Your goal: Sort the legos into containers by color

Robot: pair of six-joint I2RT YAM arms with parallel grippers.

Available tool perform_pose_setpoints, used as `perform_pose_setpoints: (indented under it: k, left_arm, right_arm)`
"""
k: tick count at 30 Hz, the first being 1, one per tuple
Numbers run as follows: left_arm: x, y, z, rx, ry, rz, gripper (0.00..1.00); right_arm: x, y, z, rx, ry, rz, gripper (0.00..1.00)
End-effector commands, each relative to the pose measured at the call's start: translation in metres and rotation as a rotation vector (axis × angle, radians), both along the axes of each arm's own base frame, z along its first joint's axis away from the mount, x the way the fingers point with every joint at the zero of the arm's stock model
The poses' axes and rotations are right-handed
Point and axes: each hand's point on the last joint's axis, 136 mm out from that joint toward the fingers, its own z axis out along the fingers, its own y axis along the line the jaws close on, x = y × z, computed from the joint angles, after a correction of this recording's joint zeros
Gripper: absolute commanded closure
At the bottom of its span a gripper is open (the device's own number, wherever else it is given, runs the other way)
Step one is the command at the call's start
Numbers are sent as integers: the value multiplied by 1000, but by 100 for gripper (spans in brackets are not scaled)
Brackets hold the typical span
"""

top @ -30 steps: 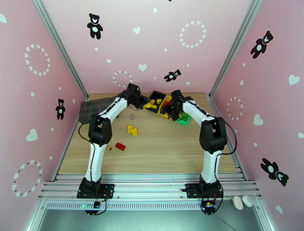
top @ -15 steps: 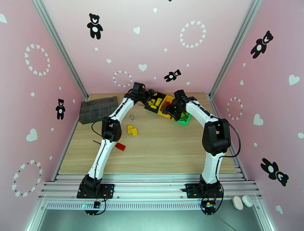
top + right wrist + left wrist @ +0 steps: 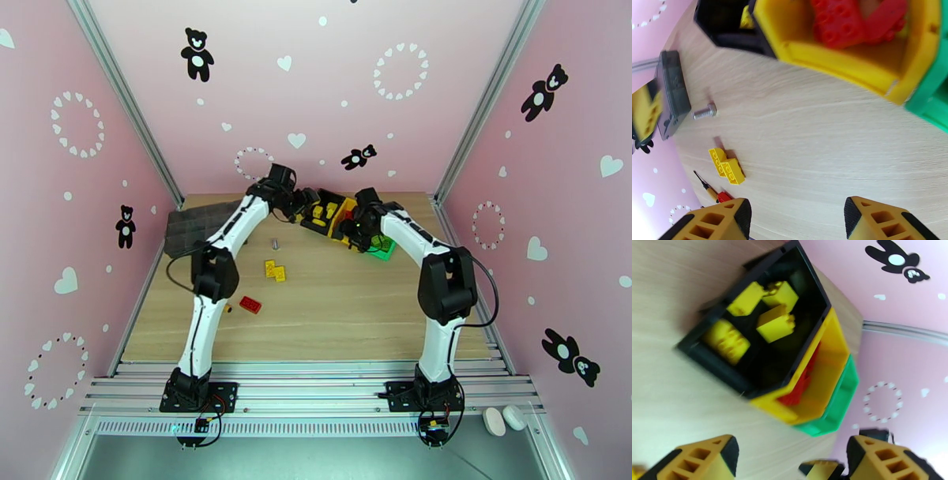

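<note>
Three joined containers stand at the back: a black bin [image 3: 711, 358] holding several yellow legos [image 3: 776, 325], a yellow bin [image 3: 833, 342] holding red legos [image 3: 804, 380], and a green bin [image 3: 841, 398]. My left gripper [image 3: 304, 201] hovers at the black bin's left edge, open, with nothing between its fingers. My right gripper [image 3: 351, 230] hangs open and empty just in front of the yellow bin [image 3: 837, 59], whose red legos [image 3: 837, 23] show from above. On the table lie two joined yellow legos [image 3: 275, 271] and a red lego [image 3: 250, 305].
A dark grey organizer tray [image 3: 193, 225] lies at the back left. A metal screw [image 3: 276, 242] lies near the yellow legos [image 3: 726, 165]. An orange-handled screwdriver [image 3: 707, 188] sits beside the red lego [image 3: 723, 196]. Open wood stretches in front of the bins.
The left gripper carried a yellow lego over the black bin, opened and let it go, then drew back slightly to the left. The right arm has barely moved.
</note>
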Motion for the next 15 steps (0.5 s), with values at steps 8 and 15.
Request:
perform_pose_setpoints:
  k: [8, 15]
  left_arm:
    - [-88, 103, -50, 550, 93, -38, 23]
    - [-115, 115, -96, 595, 188, -72, 32]
  right_arm:
    - [-28, 37, 3, -57, -27, 84, 33]
    - [-44, 54, -2, -74, -19, 120, 34]
